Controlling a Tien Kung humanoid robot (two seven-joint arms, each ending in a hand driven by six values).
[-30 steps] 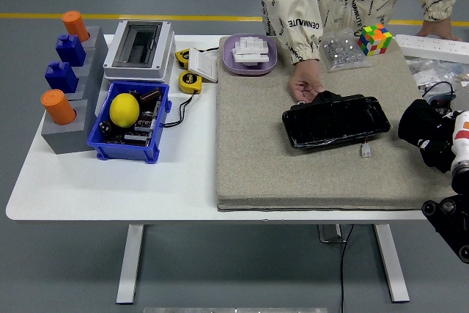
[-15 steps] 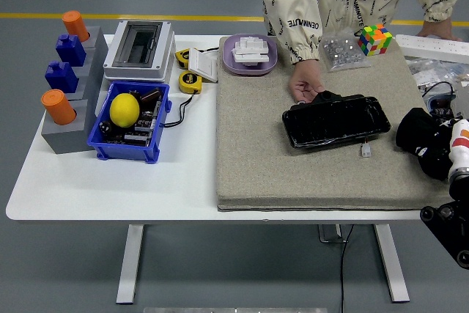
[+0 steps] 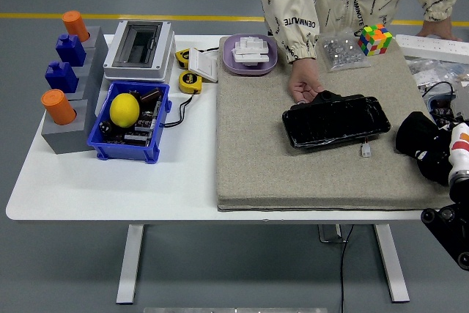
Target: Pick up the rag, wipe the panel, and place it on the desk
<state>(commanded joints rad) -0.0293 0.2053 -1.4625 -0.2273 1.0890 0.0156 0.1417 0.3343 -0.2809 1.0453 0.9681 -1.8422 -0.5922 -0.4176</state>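
Observation:
The black glossy panel point(image 3: 335, 121) lies on the grey felt mat point(image 3: 256, 159). A person's hand point(image 3: 304, 87) rests at the panel's far left corner. My right hand point(image 3: 425, 143) is at the mat's right edge, to the right of the panel and apart from it. Its fingers are curled around a bunched black rag point(image 3: 412, 134), held just above the mat. My left arm is out of view.
A small white piece point(image 3: 365, 150) lies just in front of the panel. A Rubik's cube point(image 3: 375, 39), a clear bag point(image 3: 341, 50) and a purple dish point(image 3: 250, 54) sit at the mat's far side. A blue bin point(image 3: 129, 124) with a lemon, a grey box and block stand are at the left.
My right hand with the rag has sunk slightly and drifted toward the table's near edge. The panel and the person's hand have stayed put.

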